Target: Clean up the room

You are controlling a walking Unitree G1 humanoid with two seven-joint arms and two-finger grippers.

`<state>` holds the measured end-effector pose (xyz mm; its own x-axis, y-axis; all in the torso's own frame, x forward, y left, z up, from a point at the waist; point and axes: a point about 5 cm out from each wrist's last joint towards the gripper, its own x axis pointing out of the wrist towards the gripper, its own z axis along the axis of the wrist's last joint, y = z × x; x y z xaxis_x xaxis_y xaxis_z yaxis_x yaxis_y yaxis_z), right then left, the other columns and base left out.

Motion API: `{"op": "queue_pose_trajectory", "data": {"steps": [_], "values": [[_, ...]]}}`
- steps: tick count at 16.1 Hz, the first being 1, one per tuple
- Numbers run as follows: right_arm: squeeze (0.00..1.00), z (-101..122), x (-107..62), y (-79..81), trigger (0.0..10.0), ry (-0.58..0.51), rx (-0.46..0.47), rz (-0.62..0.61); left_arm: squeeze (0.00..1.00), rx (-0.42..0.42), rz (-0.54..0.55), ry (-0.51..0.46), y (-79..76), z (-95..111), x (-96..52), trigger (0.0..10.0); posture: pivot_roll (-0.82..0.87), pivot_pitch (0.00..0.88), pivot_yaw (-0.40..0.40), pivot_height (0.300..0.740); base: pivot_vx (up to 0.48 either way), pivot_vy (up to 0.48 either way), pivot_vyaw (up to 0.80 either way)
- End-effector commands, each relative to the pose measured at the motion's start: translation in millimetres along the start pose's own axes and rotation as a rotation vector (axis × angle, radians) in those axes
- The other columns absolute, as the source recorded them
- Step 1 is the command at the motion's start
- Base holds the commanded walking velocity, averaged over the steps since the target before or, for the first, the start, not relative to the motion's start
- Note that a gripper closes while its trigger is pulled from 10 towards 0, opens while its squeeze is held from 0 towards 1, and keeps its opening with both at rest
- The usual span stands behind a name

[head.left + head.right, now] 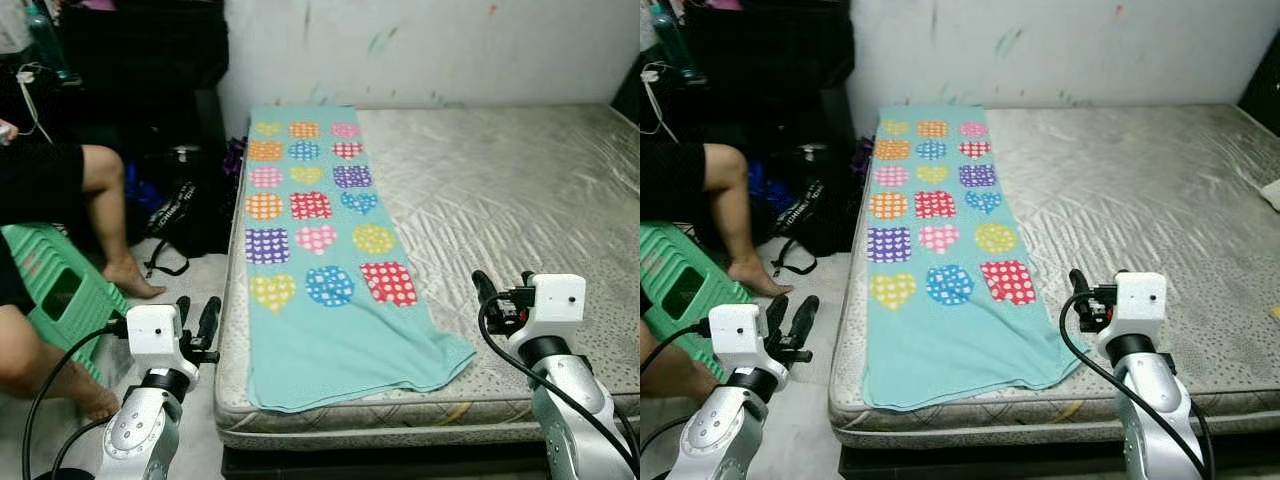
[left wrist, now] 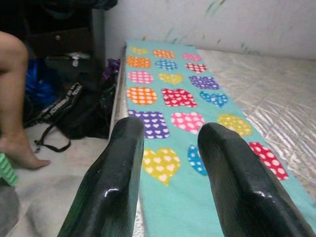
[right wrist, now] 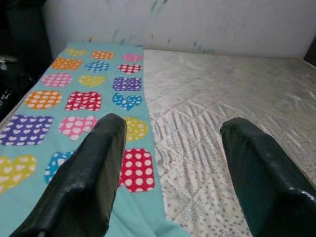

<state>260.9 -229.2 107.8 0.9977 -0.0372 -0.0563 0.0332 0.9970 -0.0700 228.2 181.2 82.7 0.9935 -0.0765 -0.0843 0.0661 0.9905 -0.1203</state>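
Both pincers are hanging released: left gripper [image 1: 196, 322] beside the mattress [image 1: 520, 190], right gripper [image 3: 168, 163] over it. Grabbing the heart-patterned blanket [image 1: 310, 250] one-sided is probably risking it sliding floorward.

- A bare mattress [image 1: 520, 200] in quilted, silvery grey fabric serves as the bed, pushed against a white wall [image 1: 420, 45] marked with paint smears.
- A long turquoise blanket [image 1: 320, 260] printed with rows of coloured hearts and squares lies flat along the bed's left side, its near end reaching the front edge.
- On the pale floor [image 1: 190, 300] beside the bed lie a black bag with straps [image 1: 180, 215] and a green plastic stool [image 1: 60, 285].
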Motion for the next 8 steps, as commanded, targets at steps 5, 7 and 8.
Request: {"op": "queue_pose_trajectory", "data": {"steps": [5,7,8], "values": [[0.00,2.1,1.9,-0.9,10.0,0.002,-0.005,-0.010,0.00,-0.014,-0.017,0.003,0.3,2.4,0.6,10.0,-0.09,0.000,0.014,0.740,0.000,0.000,-0.75],[0.00,1.4,1.7,-0.4,10.0,0.005,-0.005,-0.009,0.00,-0.015,-0.023,0.004,0.2,2.5,0.3,10.0,-0.09,0.000,0.015,0.740,0.000,0.000,-0.25],[0.00,1.0,1.5,0.2,10.0,0.008,-0.004,-0.009,0.00,-0.018,-0.025,0.006,0.1,2.3,0.4,10.0,-0.09,0.000,0.016,0.740,0.000,0.000,0.00]]}}
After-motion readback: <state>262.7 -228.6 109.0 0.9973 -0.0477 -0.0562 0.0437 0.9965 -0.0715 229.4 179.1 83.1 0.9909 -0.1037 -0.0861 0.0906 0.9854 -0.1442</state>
